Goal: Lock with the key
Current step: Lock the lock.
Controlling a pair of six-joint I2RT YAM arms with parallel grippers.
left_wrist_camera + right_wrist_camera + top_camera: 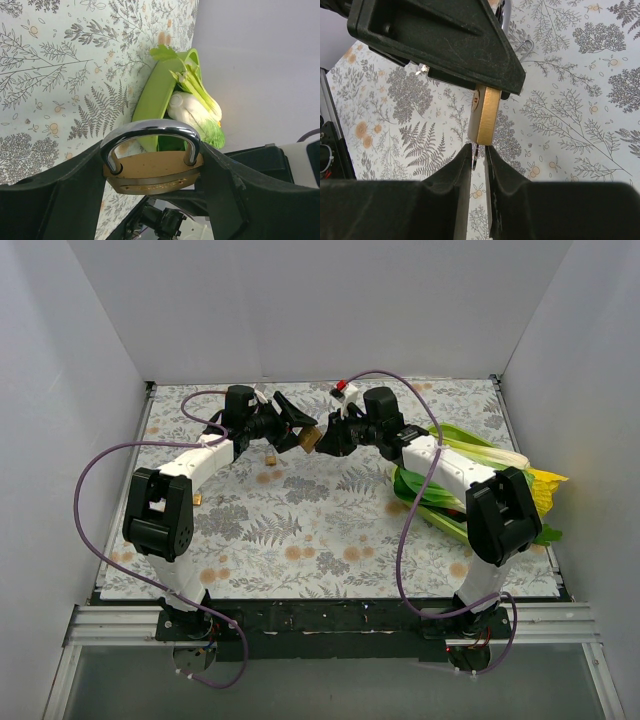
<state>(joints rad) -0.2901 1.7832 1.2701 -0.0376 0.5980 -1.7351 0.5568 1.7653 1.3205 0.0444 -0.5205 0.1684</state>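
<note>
My left gripper point(298, 430) holds a brass padlock point(309, 437) above the far middle of the floral mat, clamped across the sides of its body. In the left wrist view the padlock point(152, 172) sits between the two black fingers point(75, 200) with its steel shackle point(150, 129) pushed into the body. My right gripper point(327, 440) faces it from the right. In the right wrist view the padlock point(486, 115) hangs edge-on, and a thin metal key point(477, 156) sticks out of its underside. My right gripper point(479, 150) has its jaws close on either side of the key, with a sliver of gap beside it.
A bunch of leafy greens point(470, 455) in a green tray lies on the mat's right side, under the right arm; it also shows as greens point(192, 95) past the padlock. A small brown piece point(268, 457) lies on the mat below the left gripper. White walls enclose three sides.
</note>
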